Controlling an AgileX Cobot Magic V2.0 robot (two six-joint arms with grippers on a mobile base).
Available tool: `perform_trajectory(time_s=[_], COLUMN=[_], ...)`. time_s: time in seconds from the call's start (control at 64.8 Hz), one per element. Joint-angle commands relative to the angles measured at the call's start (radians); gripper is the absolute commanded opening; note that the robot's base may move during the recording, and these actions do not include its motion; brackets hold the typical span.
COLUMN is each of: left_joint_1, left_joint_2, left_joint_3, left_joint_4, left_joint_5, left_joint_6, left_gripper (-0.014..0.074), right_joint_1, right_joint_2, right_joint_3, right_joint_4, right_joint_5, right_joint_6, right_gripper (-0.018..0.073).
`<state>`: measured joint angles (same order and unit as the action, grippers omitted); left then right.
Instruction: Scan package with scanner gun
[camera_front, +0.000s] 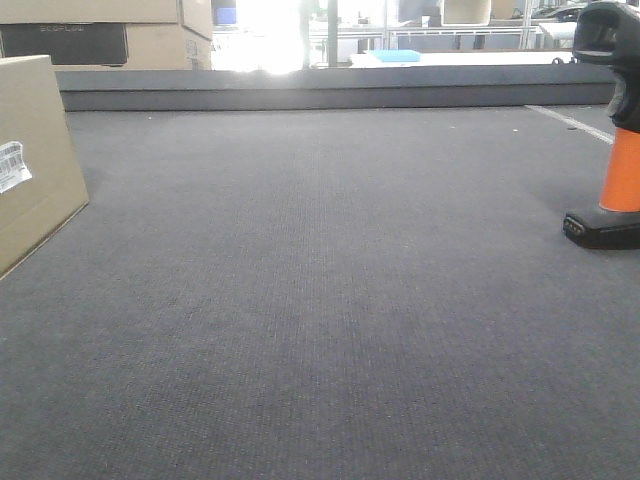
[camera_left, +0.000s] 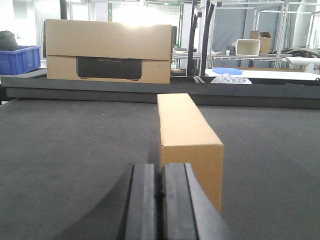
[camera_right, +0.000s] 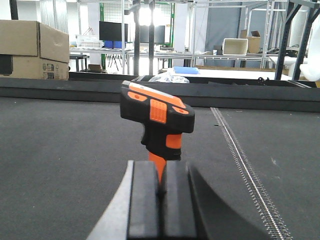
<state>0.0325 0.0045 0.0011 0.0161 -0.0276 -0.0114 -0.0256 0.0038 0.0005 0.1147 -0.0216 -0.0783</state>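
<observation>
Both of my grippers sit low over the dark grey table mat (camera_front: 320, 300), each with its pads pressed flat together and nothing between them: my left gripper (camera_left: 161, 200) in the left wrist view, my right gripper (camera_right: 160, 200) in the right wrist view. Largest of the task's things, the package (camera_left: 187, 132) stands on a narrow edge at the left of the mat, just beyond my left gripper and a touch to its right, its long axis running away toward the far rail; in the front view its broad face with the white barcode label (camera_front: 12, 165) is turned toward the middle of the table. Smaller, the scanner gun (camera_right: 157, 117) stands upright on its base at the right side, straight ahead of my right gripper, orange handle vertical, black head on top. Package and scanner are well apart, so I judge the right arm takes the scanner.
</observation>
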Motion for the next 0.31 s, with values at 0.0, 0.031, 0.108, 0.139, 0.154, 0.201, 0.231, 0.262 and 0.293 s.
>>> perform_trajectory(time_s=[0.0, 0.031, 0.108, 0.139, 0.154, 0.201, 0.231, 0.262, 0.293], left_joint_1=[-0.007, -0.007, -0.007, -0.007, -0.007, -0.007, -0.007, -0.007, -0.007], left_joint_2=[-0.005, -0.005, -0.005, -0.005, -0.005, -0.005, -0.005, -0.005, -0.005], left_joint_3=[-0.001, -0.001, -0.001, -0.001, -0.001, -0.001, -0.001, -0.001, -0.001], left_joint_4=[-0.002, -0.002, -0.002, -0.002, -0.002, -0.002, -0.002, -0.002, -0.002], left_joint_5=[-0.015, -0.015, -0.015, -0.015, -0.015, -0.015, -0.015, -0.015, -0.015], left_joint_6=[0.002, 0.002, 0.002, 0.002, 0.002, 0.002, 0.002, 0.002, 0.002], left_gripper=[-0.0111, -0.0111, -0.0111, -0.0111, -0.0111, -0.0111, -0.0111, -0.0111, -0.0111], right_joint_1=[-0.002, -0.002, -0.002, -0.002, -0.002, -0.002, -0.002, -0.002, -0.002], right_joint_2=[-0.004, -0.004, -0.004, -0.004, -0.004, -0.004, -0.004, -0.004, -0.004], right_joint_3=[-0.001, -0.001, -0.001, -0.001, -0.001, -0.001, -0.001, -0.001, -0.001], right_joint_4=[-0.008, -0.008, -0.008, -0.008, -0.008, -0.008, -0.008, -0.008, -0.008], right_joint_5=[-0.01, -0.01, -0.01, -0.01, -0.01, -0.01, -0.01, -0.01, -0.01], right_joint_6=[0.001, 0.001, 0.001, 0.001, 0.001, 0.001, 0.001, 0.001, 0.001], right_gripper=[-0.0162, -0.0162, -0.0162, -0.0162, -0.0162, -0.0162, -0.0162, -0.0162, -0.0162])
